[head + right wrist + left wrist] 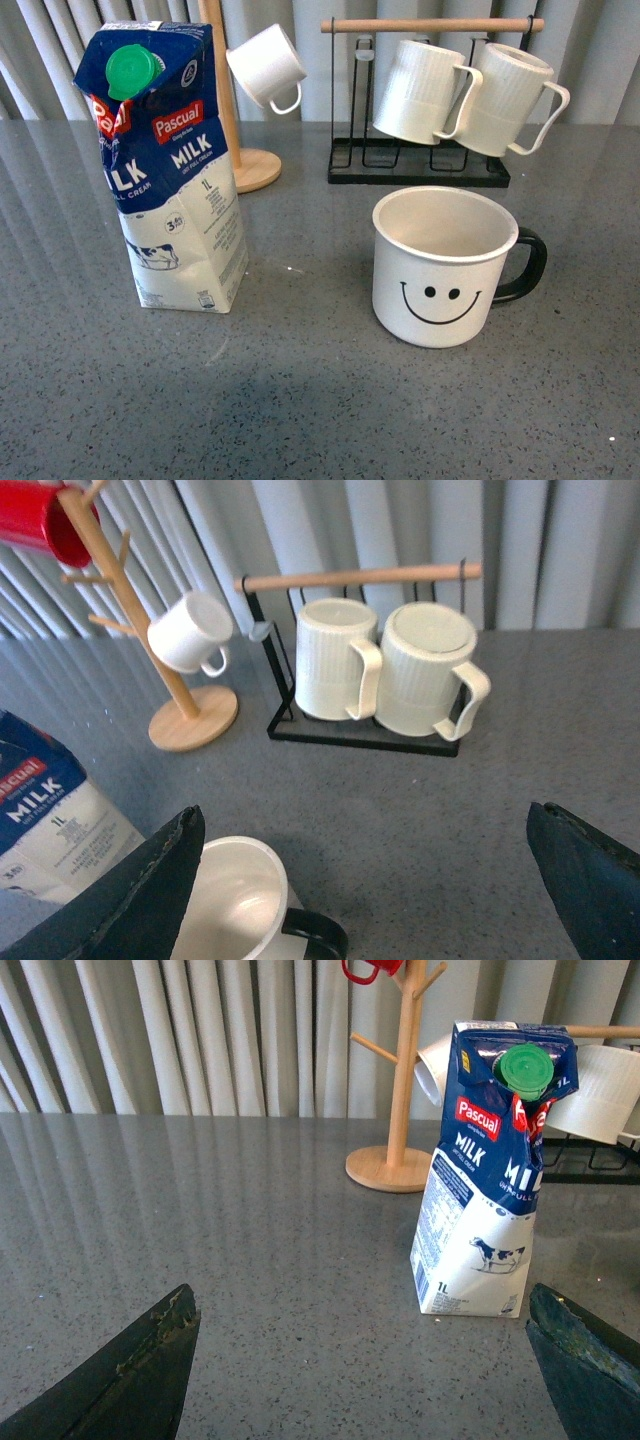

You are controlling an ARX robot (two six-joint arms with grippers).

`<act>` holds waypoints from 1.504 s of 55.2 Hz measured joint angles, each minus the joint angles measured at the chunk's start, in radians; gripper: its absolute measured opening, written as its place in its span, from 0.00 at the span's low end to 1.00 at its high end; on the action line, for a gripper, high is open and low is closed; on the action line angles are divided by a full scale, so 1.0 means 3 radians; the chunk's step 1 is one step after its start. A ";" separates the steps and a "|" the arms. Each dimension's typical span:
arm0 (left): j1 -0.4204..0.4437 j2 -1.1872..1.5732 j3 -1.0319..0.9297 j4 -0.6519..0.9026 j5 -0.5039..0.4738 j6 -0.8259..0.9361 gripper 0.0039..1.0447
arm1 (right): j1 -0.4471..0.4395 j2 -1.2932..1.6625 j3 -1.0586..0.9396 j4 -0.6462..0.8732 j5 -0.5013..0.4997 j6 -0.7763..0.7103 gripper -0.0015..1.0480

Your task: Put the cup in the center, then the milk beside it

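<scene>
Near, right of centre: wide white enamel mug with black smiley face and black handle, upright. Well apart to the left: tall blue-and-white milk carton with green cap, upright. Left gripper and right gripper: jaws spread wide, pinching nothing.

A dark grey tabletop with fine pale speckles fills the scene from near to far. Its polished surface shows soft streaks of reflected light at the far left, and a dim shadow lies along its near edge. Beyond the far edge a pale grey curtain hangs in long vertical folds across the whole back. Far back, left of centre, a wooden mug tree stands on a round base, with a small white cup and a red cup on its pegs. To its right a black wire rack with a wooden bar holds two ribbed white mugs.
</scene>
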 joint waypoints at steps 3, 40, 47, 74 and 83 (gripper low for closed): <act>0.0001 0.0001 0.0000 0.0000 0.0001 0.0000 0.94 | -0.0170 -0.0622 -0.0412 0.0121 0.0123 0.0045 0.91; 0.0001 0.0000 0.0000 0.0001 0.0001 0.0000 0.94 | -0.0187 -0.3403 -0.2106 -0.0704 0.0963 -0.0459 0.02; 0.0000 0.0000 0.0001 0.0000 0.0001 0.0000 0.94 | -0.0187 -0.3464 -0.2138 -0.0662 0.0963 -0.0459 0.02; 0.0001 0.0000 0.0000 0.0000 0.0001 0.0000 0.94 | -0.0187 -0.3666 -0.2369 -0.0626 0.0963 -0.0459 0.02; 0.0000 0.0000 0.0000 0.0000 -0.0001 0.0000 0.94 | -0.0187 -0.3695 -0.2401 -0.0629 0.0970 -0.0460 0.02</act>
